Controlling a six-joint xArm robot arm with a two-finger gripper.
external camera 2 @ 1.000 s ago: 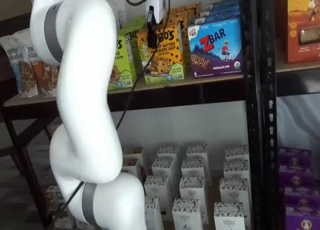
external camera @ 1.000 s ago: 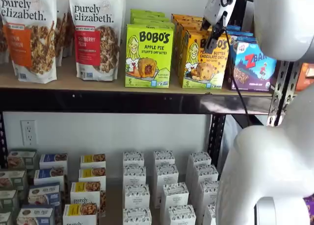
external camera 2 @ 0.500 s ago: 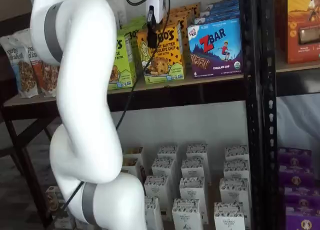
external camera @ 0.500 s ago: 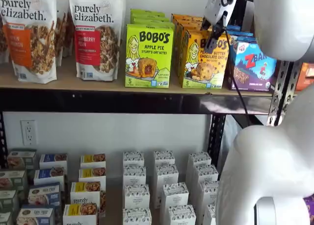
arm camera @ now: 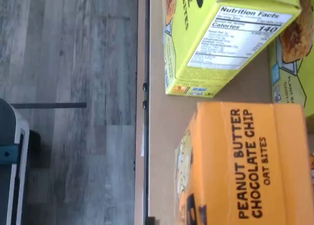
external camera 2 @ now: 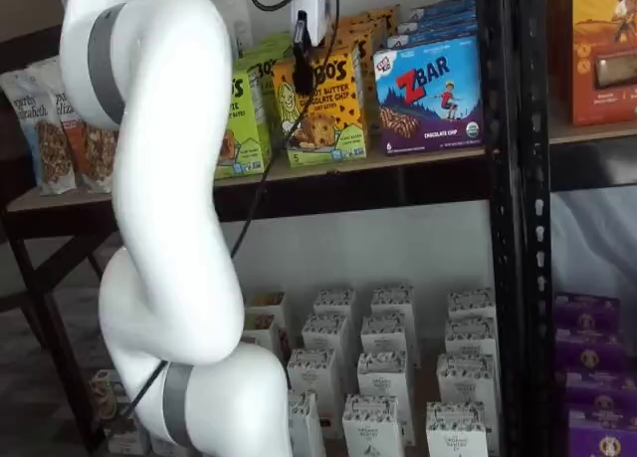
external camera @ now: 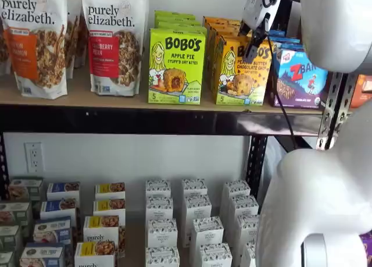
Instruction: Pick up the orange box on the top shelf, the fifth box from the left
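The orange box point(external camera: 238, 75) stands upright on the top shelf point(external camera: 87, 98), between a lime-green Bobo's box point(external camera: 176, 66) and a blue Zbar box point(external camera: 299, 75); more orange boxes stand in a row behind it. Both shelf views show my gripper point(external camera: 254, 43) hanging in front of the orange box's point(external camera 2: 328, 118) upper front edge, white body above, black fingers point(external camera 2: 303, 77) down against its face. No gap between the fingers shows, and whether they grip the box is unclear. The wrist view looks onto the orange box's point(arm camera: 245, 171) lid, with no fingers in sight.
Granola bags point(external camera: 116, 40) stand at the shelf's left. Black perforated uprights point(external camera 2: 508, 228) frame the right side. Small white boxes point(external camera: 195, 220) fill the lower level. My white arm point(external camera 2: 169, 228) stands in front of the shelves. The wrist view shows the lime-green box point(arm camera: 221, 38) and wood floor point(arm camera: 68, 112).
The gripper has stayed still at the orange box's top edge; the box and everything else stay where they were.
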